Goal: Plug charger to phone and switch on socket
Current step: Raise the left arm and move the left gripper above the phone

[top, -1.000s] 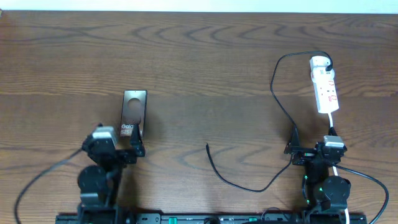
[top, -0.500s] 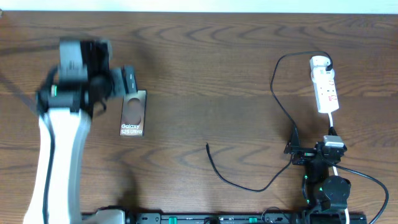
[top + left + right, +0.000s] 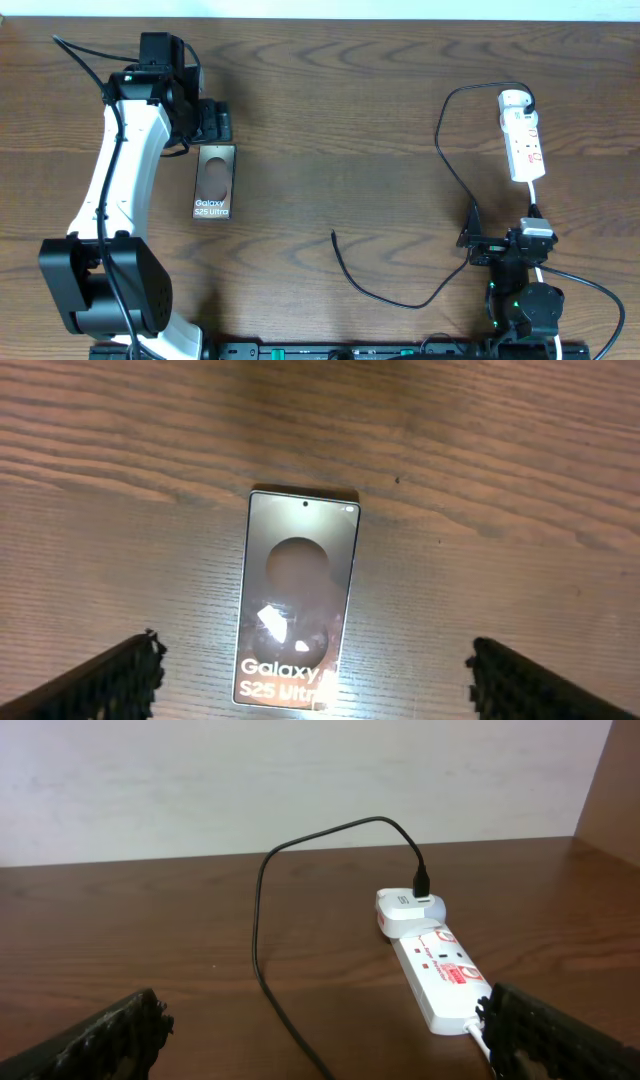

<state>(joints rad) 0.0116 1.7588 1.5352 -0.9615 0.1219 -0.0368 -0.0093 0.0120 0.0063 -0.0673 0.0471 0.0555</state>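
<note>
The phone (image 3: 213, 183) lies flat on the wooden table, face up, its "Galaxy S25 Ultra" strip toward the front edge. Raised above it, my left gripper (image 3: 213, 122) is open and empty. In the left wrist view the phone (image 3: 298, 595) lies between the gripper's (image 3: 315, 652) spread fingers. The charger's black cable (image 3: 380, 297) runs from a white plug (image 3: 513, 99) seated in the socket (image 3: 524, 145) and ends in a free tip (image 3: 333, 236) at mid-table. My right gripper (image 3: 500, 238) rests open near the front, facing the socket (image 3: 440, 975) and cable (image 3: 262, 920).
The socket's white cord (image 3: 536, 200) runs down to the right arm's base. The left arm (image 3: 120, 190) stretches from the front left corner toward the phone. A pale wall (image 3: 300, 780) borders the far table edge.
My left arm has lifted from its rest at the front and swung out over the phone, staying open. The right arm, cable and socket have not moved.
</note>
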